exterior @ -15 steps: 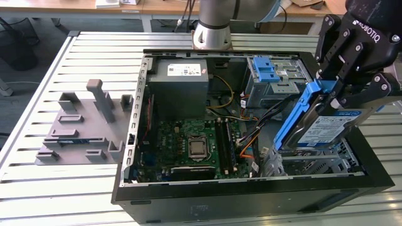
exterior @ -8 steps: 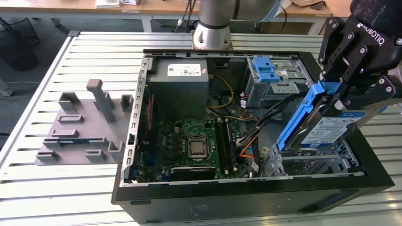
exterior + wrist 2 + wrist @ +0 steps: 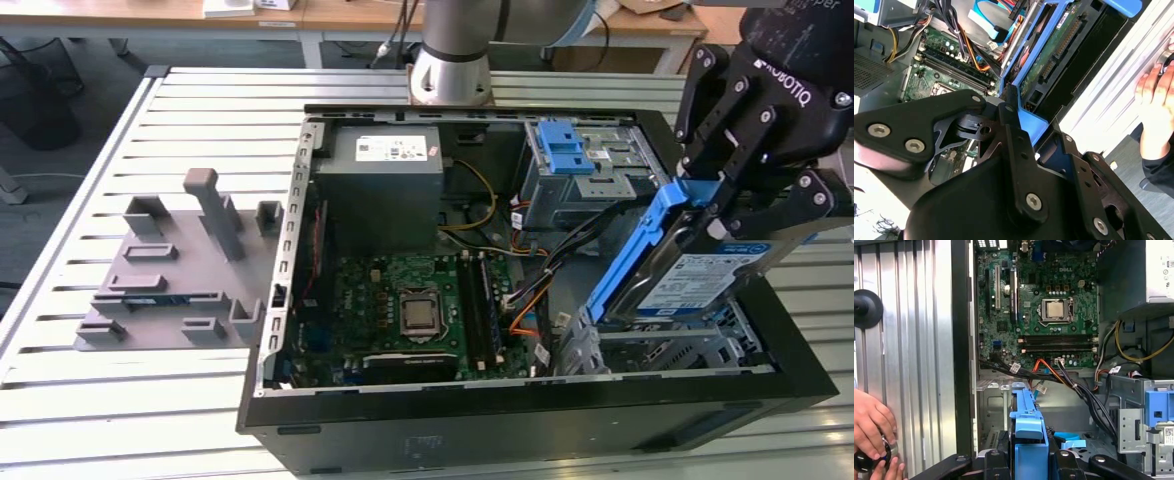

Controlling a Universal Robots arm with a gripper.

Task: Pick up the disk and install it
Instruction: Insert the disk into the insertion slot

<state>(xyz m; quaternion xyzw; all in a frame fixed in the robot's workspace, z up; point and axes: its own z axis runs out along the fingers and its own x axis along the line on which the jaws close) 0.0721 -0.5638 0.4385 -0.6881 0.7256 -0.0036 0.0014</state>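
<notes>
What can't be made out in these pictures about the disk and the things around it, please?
Exterior view: the end effector covers the upper end of the disk; whether its lower end touches the drive cage is unclear.
First wrist view: a hand is cut by the picture's edge; its fingers cover most of a dark round object.
Second wrist view: the disk's label side faces away.

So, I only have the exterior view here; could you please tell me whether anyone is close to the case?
Observer: Yes, in the first wrist view a hand rests on the table, just outside the case.
Operator: Thank you. Can you see the disk's underside?
Observer: Yes, the second wrist view shows the disk from that side, with a green circuit board and a black connector with no cable in it.
</notes>
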